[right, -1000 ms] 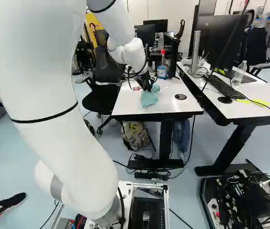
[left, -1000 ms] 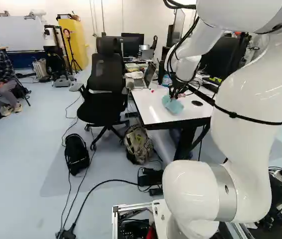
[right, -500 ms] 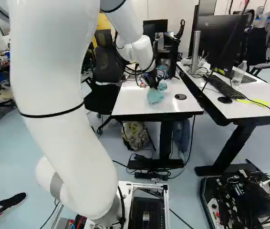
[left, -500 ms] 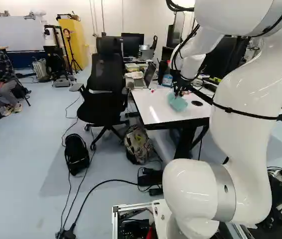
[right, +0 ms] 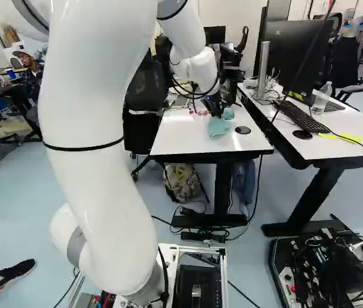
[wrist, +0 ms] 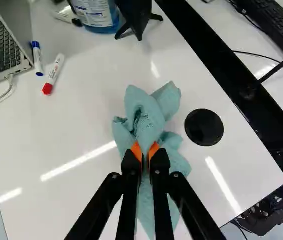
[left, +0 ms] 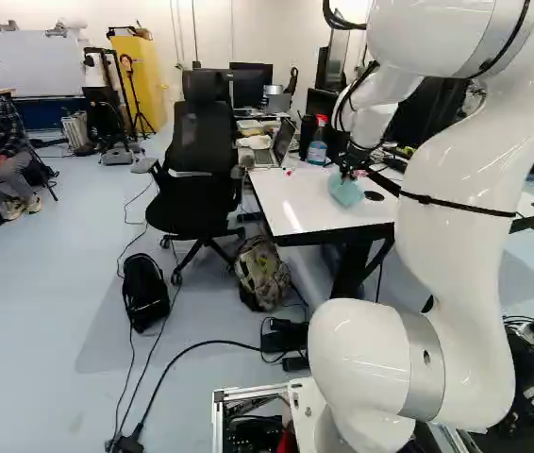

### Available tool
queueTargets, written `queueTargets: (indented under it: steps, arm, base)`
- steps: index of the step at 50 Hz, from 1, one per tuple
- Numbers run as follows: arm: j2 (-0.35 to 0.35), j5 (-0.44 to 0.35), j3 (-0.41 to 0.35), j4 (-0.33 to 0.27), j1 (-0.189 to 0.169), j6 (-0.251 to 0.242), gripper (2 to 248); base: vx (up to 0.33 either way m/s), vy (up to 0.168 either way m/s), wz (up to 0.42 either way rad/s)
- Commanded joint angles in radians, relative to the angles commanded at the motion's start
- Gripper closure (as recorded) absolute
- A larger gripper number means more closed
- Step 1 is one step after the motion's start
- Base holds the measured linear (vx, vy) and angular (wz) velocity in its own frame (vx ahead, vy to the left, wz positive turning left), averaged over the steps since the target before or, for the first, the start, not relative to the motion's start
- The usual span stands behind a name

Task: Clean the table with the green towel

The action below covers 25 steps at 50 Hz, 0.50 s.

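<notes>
Wrist view shows black fingers with orange pads (wrist: 145, 151) pinching a bunched green cloth towel (wrist: 149, 117) on the glossy white worktop (wrist: 76, 125), presumably for wiping, beside a round black disc (wrist: 204, 127).

At the centre-right, the end effector (left: 347, 176) holds a green towel (left: 346, 191) on the white worktop (left: 293, 209); a black office chair (left: 201, 142) stands left of it.
</notes>
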<state>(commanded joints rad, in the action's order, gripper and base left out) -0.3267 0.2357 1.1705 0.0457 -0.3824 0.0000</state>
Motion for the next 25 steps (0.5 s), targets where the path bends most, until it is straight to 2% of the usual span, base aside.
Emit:
queueTargets:
  steps: [25]
  arm:
    - [-0.074, 0.000, 0.092, 0.000, -0.058, 0.000, 214]
  base:
    - [0.000, 0.000, 0.000]
